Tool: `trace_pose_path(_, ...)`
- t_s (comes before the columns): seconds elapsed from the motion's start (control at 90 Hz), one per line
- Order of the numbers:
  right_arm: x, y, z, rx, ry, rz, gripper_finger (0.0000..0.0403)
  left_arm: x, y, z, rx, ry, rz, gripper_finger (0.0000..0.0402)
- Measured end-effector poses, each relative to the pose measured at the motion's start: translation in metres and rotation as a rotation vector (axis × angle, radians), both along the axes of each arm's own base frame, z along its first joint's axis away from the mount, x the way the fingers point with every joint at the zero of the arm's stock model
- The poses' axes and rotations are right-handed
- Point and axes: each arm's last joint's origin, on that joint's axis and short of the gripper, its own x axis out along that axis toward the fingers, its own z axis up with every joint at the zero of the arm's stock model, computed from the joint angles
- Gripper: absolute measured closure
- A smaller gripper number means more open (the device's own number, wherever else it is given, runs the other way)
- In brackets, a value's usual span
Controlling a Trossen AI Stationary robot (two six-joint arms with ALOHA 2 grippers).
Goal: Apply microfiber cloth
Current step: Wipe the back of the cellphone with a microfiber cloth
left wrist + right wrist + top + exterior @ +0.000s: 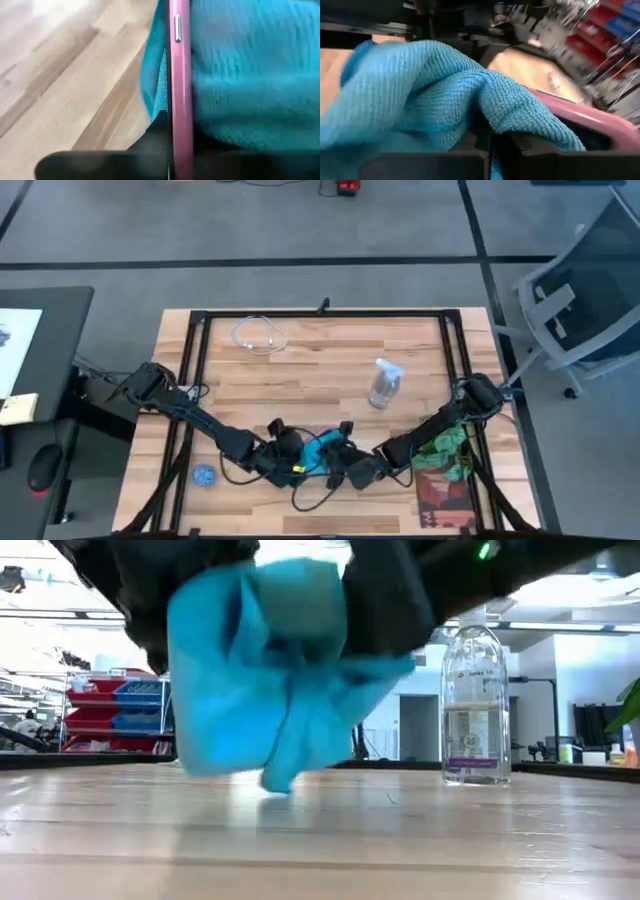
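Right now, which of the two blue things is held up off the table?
The microfiber cloth, bunched between the left gripper and right gripper, hanging clear of the wood in the low view. The small round blue disc lies flat near the table's front left.

You're getting even, soft overhead light in the high view, with only faint shadows under the arms on the table. Down low, the bright ceiling and windows behind wash out to white, and the microfiber cloth hangs close and smeared, while the spray bottle behind stays fairly crisp. Your left wrist view is fairly sharp on the pink edge and its button, but soft on the wood. The right wrist background streaks with blur.
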Motion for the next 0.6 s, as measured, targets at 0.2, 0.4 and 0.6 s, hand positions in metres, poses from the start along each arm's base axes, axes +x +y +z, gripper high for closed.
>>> trace_pose_path(0.2,-0.013,0.004,0.029,-0.049,-0.023,-0.034,0.0403,-0.011,-0.012,-0.009,-0.015,-0.106,-0.015,0.0399)
trace_pose_path(0.4,-0.011,0.008,0.028,0.003,-0.005,0.093,0.0403,-0.01,-0.019,-0.007,0.032,-0.157,-0.077,0.0399)
trace_pose_path(0.6,-0.013,0.011,0.028,-0.031,0.035,0.152,0.0403,-0.01,-0.019,0.003,0.068,-0.201,-0.082,0.0399)
